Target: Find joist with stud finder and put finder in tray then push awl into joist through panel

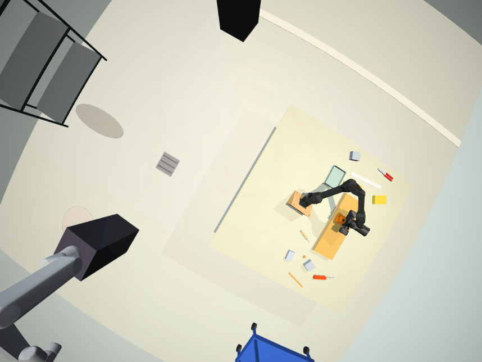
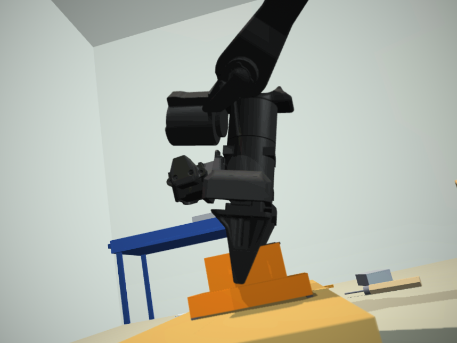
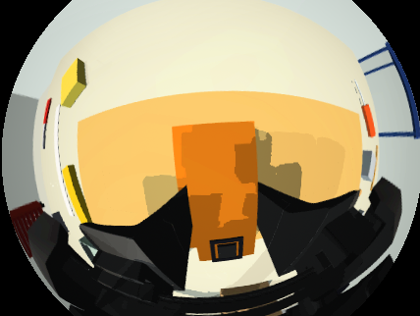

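Note:
My gripper (image 1: 341,219) (image 2: 243,276) (image 3: 219,184) points down over the panel, its fingers shut on the orange stud finder (image 1: 338,217) (image 2: 213,302) (image 3: 213,147). The stud finder is upright, on or just above the long orange-yellow floor panel (image 1: 331,243) (image 2: 332,313) (image 3: 123,142); I cannot tell if they touch. A small dark square frame shows at its near end in the wrist view, with no clear light. The awl (image 1: 304,234) (image 2: 394,284), with a pale wooden handle, lies beside the panel. The green tray (image 1: 335,176) stands near the panel's far end and looks empty. The joist is hidden.
A yellow block (image 1: 379,199) (image 3: 73,85), a white strip (image 1: 365,180) and red-handled pliers (image 1: 388,176) lie beyond the panel's tray end. Near its other end are grey blocks (image 1: 289,255) (image 1: 309,265), an orange-red screwdriver (image 1: 319,277) and an orange stick (image 1: 295,279).

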Controlling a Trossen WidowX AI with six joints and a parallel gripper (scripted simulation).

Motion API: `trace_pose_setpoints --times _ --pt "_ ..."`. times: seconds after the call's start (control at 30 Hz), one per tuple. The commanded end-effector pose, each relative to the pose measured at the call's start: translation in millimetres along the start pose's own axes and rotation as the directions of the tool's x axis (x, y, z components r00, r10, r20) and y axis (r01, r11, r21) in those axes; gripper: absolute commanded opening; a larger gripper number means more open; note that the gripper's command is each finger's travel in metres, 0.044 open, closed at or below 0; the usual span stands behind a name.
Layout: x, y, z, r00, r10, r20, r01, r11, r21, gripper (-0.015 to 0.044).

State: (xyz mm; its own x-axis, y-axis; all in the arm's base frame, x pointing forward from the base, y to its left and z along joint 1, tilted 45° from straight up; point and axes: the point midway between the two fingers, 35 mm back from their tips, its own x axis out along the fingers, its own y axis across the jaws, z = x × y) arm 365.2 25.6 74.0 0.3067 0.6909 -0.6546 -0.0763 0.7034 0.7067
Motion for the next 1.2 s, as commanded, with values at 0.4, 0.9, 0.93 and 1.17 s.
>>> trace_pose_setpoints --times 0.4,0.9,0.93,1.17 --pt "-0.4 -38.9 0.0 1.000 -0.010 0.001 0.010 1.000 0.003 0.0000" --pt "-0.9 -72.3 -0.2 1.000 -0.011 0.001 0.011 1.000 0.002 0.0000" --pt "-0.9 -74.6 -0.2 1.000 -0.012 0.001 0.012 1.000 0.002 0.0000" --pt "-1.2 -90.2 -0.2 1.000 -0.012 0.001 0.012 1.000 0.001 0.0000"
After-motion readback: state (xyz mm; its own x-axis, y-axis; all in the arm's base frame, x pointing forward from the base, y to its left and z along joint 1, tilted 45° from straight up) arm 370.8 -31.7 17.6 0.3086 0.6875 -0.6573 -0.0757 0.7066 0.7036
